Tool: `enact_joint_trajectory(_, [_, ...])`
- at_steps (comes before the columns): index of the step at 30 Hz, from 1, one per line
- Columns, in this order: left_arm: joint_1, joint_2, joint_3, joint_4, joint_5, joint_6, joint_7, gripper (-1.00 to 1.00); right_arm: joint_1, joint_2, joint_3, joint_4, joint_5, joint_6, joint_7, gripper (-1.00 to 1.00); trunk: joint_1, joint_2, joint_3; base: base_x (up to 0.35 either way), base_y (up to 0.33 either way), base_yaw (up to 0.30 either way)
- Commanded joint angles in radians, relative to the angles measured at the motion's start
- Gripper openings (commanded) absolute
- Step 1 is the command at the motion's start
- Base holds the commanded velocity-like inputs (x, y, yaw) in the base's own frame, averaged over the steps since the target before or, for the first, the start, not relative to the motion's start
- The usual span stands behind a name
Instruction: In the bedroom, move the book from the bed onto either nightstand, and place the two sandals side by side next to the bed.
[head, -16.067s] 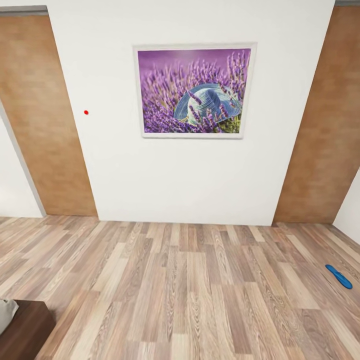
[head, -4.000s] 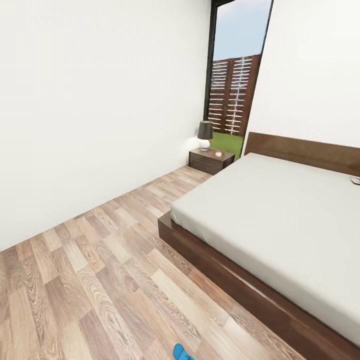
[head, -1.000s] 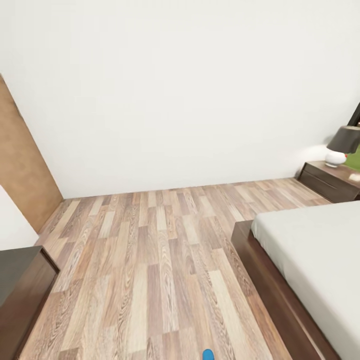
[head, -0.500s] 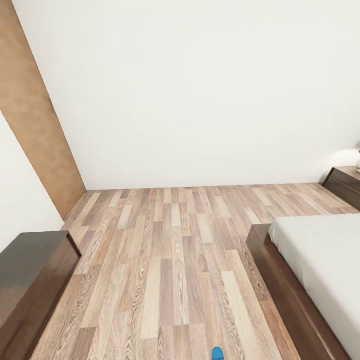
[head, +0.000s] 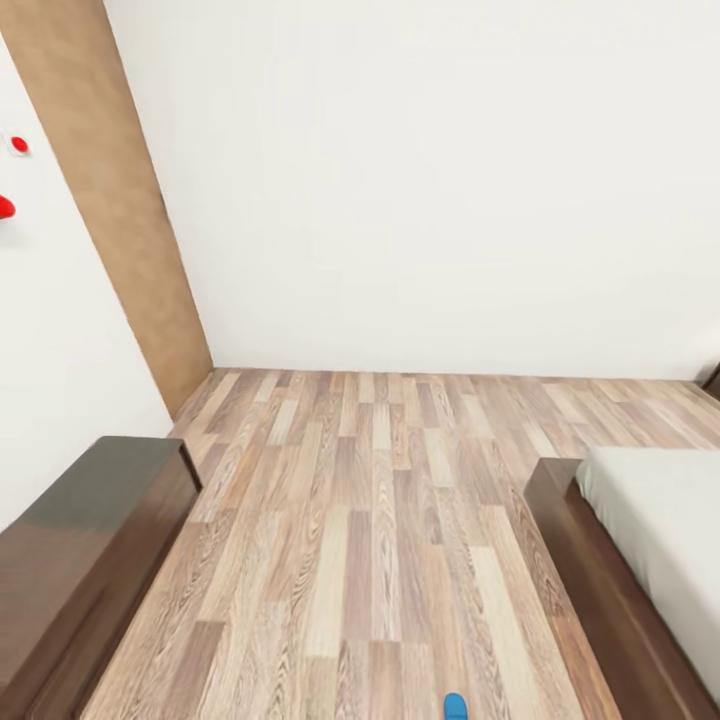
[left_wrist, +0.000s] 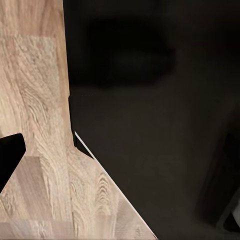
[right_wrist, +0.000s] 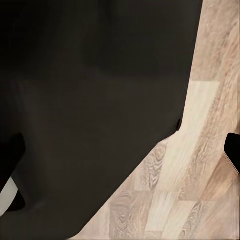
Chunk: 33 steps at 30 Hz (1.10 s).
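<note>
The bed (head: 655, 525) shows its near corner at the right of the head view, grey mattress on a dark brown frame. Just the tip of one blue sandal (head: 455, 706) lies on the plank floor at the bottom edge, left of the bed's corner. A dark sliver of a nightstand (head: 714, 380) sits at the far right edge. The book is out of view. In the wrist views, my left gripper (left_wrist: 121, 185) and right gripper (right_wrist: 122, 162) stand open, fingers wide apart, holding nothing, over the robot's dark body and the floor.
A low dark wooden cabinet (head: 90, 540) stands at the left against a white wall with red marks (head: 8, 205). A brown door panel (head: 125, 210) fills the far left corner. Wood-plank floor (head: 370, 520) runs between cabinet and bed up to the white wall.
The camera has turned left: the bed and nightstand have slid toward the right edge, and the dark cabinet, door panel and left wall have come further into view.
</note>
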Motion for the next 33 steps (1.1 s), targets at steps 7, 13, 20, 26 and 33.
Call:
enact_joint_trajectory(7, [0.001, -0.001, 0.004, -0.001, 0.0, -0.001, 0.0, 1.0, 0.0, 0.0, 0.0, 0.0, 0.0, 0.0, -0.001, 1.0, 0.0, 0.0, -0.003, -0.026, 0.0, 0.238])
enact_joint_trajectory(13, [0.001, -0.001, 0.004, -0.002, 0.0, -0.001, 0.0, 1.0, 0.0, -0.001, 0.0, 0.0, 0.0, 0.0, -0.001, 1.0, 0.0, 0.0, -0.005, -0.006, 0.0, 0.238])
enact_joint_trajectory(20, [0.001, -0.002, 0.005, -0.003, 0.0, -0.001, -0.001, 1.0, 0.0, -0.004, 0.0, -0.003, 0.0, 0.002, 0.0, 1.0, 0.0, 0.0, -0.007, -0.001, 0.0, 0.134])
enact_joint_trajectory(26, [0.001, -0.001, 0.004, -0.004, 0.0, -0.001, -0.001, 1.0, 0.0, -0.007, 0.0, -0.004, 0.001, 0.0, 0.001, 1.0, 0.0, 0.0, -0.007, 0.0, 0.0, 0.039])
enact_joint_trajectory(33, [0.001, 0.001, 0.004, -0.015, 0.0, -0.001, -0.001, 1.0, 0.0, -0.012, 0.0, -0.004, 0.004, -0.001, 0.001, 1.0, 0.0, 0.0, -0.007, 0.0, 0.0, 0.01])
